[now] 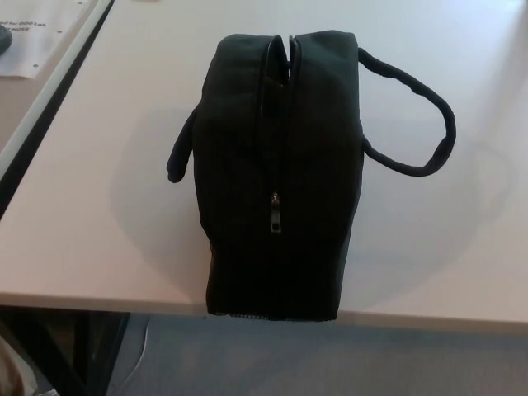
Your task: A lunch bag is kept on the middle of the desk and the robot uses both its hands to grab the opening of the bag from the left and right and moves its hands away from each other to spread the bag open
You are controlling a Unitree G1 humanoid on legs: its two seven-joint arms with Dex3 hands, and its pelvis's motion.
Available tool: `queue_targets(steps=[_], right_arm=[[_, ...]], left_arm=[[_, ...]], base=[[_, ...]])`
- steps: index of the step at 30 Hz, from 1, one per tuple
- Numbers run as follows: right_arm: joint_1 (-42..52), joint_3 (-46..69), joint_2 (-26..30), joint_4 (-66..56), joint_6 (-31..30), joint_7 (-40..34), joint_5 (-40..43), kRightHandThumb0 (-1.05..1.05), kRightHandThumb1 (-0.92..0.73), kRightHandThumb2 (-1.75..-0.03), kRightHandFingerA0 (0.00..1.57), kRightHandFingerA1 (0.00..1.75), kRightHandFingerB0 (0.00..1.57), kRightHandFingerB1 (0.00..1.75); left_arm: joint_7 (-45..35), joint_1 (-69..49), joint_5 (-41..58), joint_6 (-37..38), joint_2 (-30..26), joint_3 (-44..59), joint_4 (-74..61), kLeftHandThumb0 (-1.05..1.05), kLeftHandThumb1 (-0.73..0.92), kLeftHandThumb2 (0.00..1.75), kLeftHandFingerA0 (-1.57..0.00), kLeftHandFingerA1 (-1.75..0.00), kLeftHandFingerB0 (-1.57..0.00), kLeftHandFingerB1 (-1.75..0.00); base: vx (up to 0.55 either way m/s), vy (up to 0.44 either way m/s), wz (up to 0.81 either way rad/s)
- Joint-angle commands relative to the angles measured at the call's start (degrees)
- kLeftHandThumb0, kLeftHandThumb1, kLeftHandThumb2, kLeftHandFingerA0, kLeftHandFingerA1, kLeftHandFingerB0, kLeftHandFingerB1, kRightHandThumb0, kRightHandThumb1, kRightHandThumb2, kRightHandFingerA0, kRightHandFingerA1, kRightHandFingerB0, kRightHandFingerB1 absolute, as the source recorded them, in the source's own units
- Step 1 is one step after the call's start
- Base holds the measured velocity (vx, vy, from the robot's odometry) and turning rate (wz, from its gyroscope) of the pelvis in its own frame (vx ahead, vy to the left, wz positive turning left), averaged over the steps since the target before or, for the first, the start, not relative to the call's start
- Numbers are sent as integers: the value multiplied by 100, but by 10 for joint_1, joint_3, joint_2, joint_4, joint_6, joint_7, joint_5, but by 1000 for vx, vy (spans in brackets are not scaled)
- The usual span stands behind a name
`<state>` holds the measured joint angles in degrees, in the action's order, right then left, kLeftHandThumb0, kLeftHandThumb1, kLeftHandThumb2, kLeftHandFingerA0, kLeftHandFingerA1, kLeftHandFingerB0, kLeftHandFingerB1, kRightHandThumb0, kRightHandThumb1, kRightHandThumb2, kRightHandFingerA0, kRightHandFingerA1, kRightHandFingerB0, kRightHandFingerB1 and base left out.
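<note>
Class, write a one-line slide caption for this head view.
Black lunch bag on a pale desk, zip mostly closed, handles flopped to either side; no robot hands in view.

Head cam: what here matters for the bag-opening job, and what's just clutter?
Job:
black fabric lunch bag
its zipper pull
its looped side handle

Lying about:
white printed paper sheet, top left
pale desk

No hand in view.

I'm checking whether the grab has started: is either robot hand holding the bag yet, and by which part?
Nothing is held. No robot hand is in view; the black fabric lunch bag sits alone on the pale desk.
</note>
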<state>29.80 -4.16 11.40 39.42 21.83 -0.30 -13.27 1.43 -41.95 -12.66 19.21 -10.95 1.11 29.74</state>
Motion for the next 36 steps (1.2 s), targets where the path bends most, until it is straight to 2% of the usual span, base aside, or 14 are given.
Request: queue_targets(steps=[1,2,14,15,17,18,19,24,26,29,30,32,33,36], right_arm=[[103,-9,56,-120,419,-53,-60,-19,-40,-86,32,56,3,44],[102,-6,56,-117,427,-63,-74,-24,-56,-57,42,39,14,27],[27,56,81,-106,410,-131,-109,-21,-50,-57,29,37,9,23],[7,86,106,-128,383,-158,-128,-22,-51,-56,27,35,1,20],[-9,116,132,-155,352,-190,-157,-26,-51,-55,29,35,0,21],[-18,135,147,-175,329,-191,-157,-24,-32,-71,18,48,0,23],[-33,155,166,-189,308,-196,-162,-22,-48,-54,22,35,0,18],[-130,216,243,-194,252,-220,-164,-31,-41,-70,14,44,0,13],[-154,225,257,-186,245,-230,-165,-31,-48,-54,23,34,0,19],[-202,236,287,-186,191,-276,-207,-36,-51,-55,32,41,0,15],[-249,237,299,-176,172,-276,-199,-31,-49,-55,19,33,2,15],[-291,235,309,-173,148,-259,-189,-31,-50,-55,19,34,0,17],[-353,223,321,-162,127,-239,-183,-34,-41,-63,19,41,6,17],[-440,193,336,-143,104,-218,-194,-31,-41,-53,26,35,4,23]], left_arm=[[54,-157,-19,352,-22,28,-169,-4,32,82,-37,-58,-18,-50],[55,-156,-21,352,-23,30,-170,-4,32,82,-38,-58,-18,-50],[83,-145,14,414,-20,150,-188,-1,39,85,-25,-53,-5,-45],[114,-126,-11,440,-29,206,-182,5,52,56,-36,-37,-16,-28],[122,-122,-16,433,-41,251,-194,3,51,57,-35,-36,-14,-28],[131,-109,-18,440,-53,280,-187,7,49,55,-36,-36,-12,-27],[129,-96,-5,437,-70,307,-180,6,47,55,-33,-36,-10,-27],[111,-30,62,438,-159,397,-135,-6,46,54,-36,-35,-12,-26],[119,-8,57,435,-181,422,-127,-11,40,54,-34,-37,-11,-29],[168,43,-21,409,-221,492,-155,-8,42,53,-46,-38,-10,-25],[155,71,-10,392,-252,506,-176,-3,28,77,-35,-57,-6,-46],[149,105,-16,390,-282,513,-178,-7,29,78,-31,-55,-11,-47],[145,147,-48,388,-325,504,-177,-23,50,55,-36,-33,-22,-29],[153,211,-120,399,-375,482,-166,-28,53,61,-27,-33,-20,-34]], base=[[0,0,0],[0,0,0],[0,0,0],[0,0,0],[0,0,0],[0,0,0],[0,0,0],[0,0,0],[0,0,0],[0,0,0],[0,0,0],[0,0,0],[0,0,0],[0,0,0]])
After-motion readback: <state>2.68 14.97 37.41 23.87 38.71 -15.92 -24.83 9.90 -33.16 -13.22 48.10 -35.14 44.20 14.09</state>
